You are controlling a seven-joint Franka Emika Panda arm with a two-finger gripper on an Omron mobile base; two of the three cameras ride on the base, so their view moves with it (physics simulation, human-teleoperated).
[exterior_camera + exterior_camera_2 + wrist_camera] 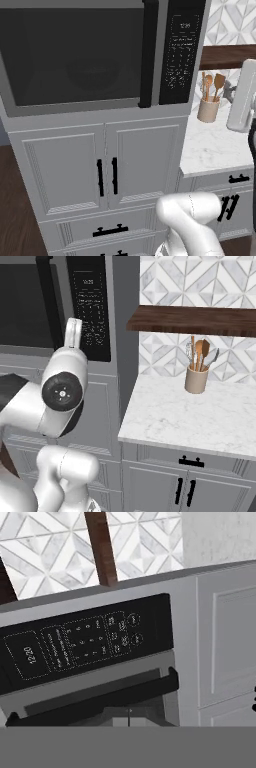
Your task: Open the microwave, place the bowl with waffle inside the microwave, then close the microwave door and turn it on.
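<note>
Microwave door point(75, 55) shut, bowl point(94, 75) dim inside; jaws closed; a stray press on keypad point(92, 639) risks wrong button.

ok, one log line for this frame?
silver-grey microwave: wide dark-glass door shut | round bowl: dimly seen inside | black keypad panel: faced by hand camera | gripper: closed

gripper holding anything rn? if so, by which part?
No: the fingertips are closed together. The hand camera faces the microwave keypad and door handle.
</note>
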